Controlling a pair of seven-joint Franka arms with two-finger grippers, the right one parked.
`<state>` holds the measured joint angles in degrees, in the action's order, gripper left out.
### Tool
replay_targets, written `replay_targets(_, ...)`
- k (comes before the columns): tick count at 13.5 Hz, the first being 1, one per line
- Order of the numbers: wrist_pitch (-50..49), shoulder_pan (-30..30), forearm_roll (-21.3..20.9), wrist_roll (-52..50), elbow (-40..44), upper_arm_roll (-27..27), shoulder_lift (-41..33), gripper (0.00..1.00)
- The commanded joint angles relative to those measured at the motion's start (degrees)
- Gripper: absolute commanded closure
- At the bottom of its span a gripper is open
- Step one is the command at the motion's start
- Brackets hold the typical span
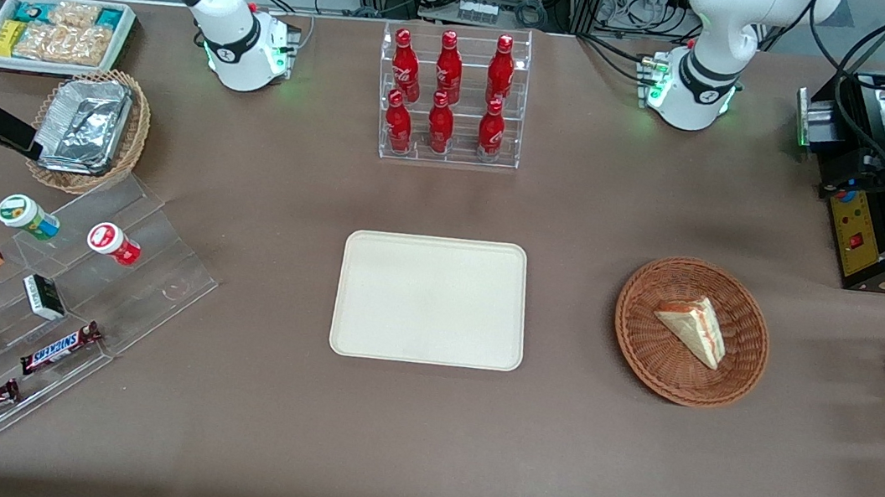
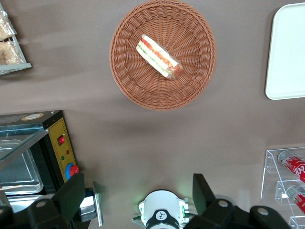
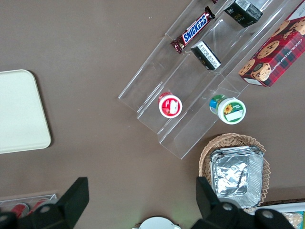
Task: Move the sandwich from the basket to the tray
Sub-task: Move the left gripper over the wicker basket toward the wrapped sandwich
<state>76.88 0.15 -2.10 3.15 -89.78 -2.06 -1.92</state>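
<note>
Hovering high over the brown table [image 1: 235, 426], toward the working arm's end, with the gripper [image 2: 138, 195] spread wide and holding nothing. Judged as the very start: reach not yet begun, tray bare.

Noting the tray [image 1: 431, 299] first, as the goal: flat, cream-beige, low-rimmed, in the middle of the table, well apart from the basket. Plenty of bare surface for a set-down, so aiming for its middle rather than its rim.

Moving next to a spot above the basket [image 1: 739, 378]: round, shallow, reddish-brown wicker, between the tray and the working arm's end. Coming straight down inside its rim, keeping the fingers [image 2: 71, 195] off the weave.

Turning the wrist to close across the short width of the sandwich [image 1: 694, 328], not along its length. Squeezing gently: probably soft, likely to crush or shed filling under a hard grip. Lifting clear of the rim before travelling sideways.

Resting near the basket's middle, touching nothing but the wicker: a small triangular wedge of pale bread, red and green layers on the cut edge, pointed end nearer the front camera.
</note>
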Motion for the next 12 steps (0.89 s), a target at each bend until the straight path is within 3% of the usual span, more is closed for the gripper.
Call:
replay_targets(1,0.1,-0.3,-1.1,-1.0,0.9,0.0,0.2,0.00)
replay_targets(5,2.2,-0.3,-2.9,-2.2,-1.0,-0.3,2.3,0.00)
replay_targets(8,8.2,-0.3,-2.9,-9.8,-6.5,-0.4,3.3,0.00)
replay_targets(12,23.9,-0.6,-1.9,-28.9,-18.2,-1.0,3.1,0.00)
